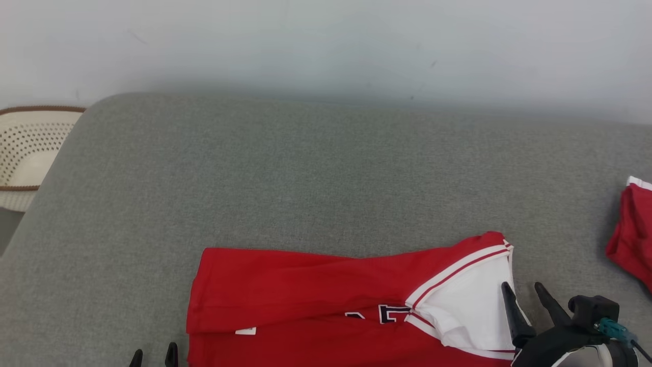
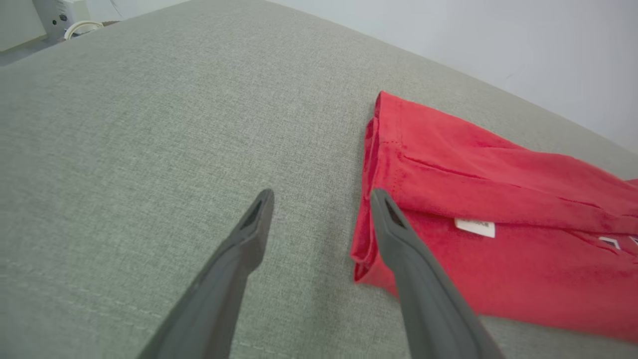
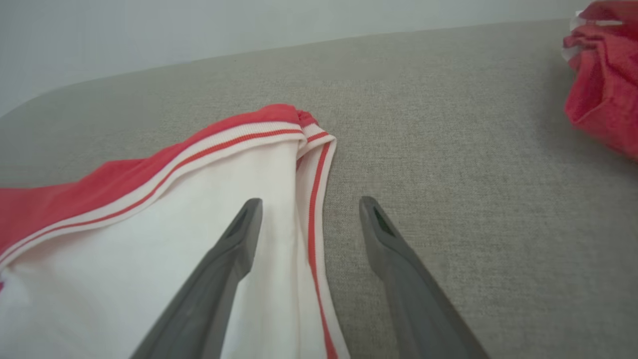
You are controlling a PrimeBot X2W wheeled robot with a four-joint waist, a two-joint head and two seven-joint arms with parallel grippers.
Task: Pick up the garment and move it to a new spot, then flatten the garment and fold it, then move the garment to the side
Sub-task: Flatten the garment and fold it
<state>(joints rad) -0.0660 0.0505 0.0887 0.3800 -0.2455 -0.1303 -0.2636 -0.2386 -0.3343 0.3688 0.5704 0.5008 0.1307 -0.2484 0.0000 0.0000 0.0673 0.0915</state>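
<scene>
Both spread: left end effector [image 1: 154, 352] beside the left edge of the folded garment [image 1: 326, 295], right end effector [image 1: 522, 288] over its white right end, on the near surface [image 1: 305, 168]. Folding looks unfinished; next, pinch the white end with the right gripper and pull it straight.

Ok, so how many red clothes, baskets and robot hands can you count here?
Red clothes: 2, the folded jersey and a bunched red garment at the right edge
Baskets: 1, the white basket at the far left
Robot hands: 2, the left gripper and the right gripper, both open
Total: 5
</scene>
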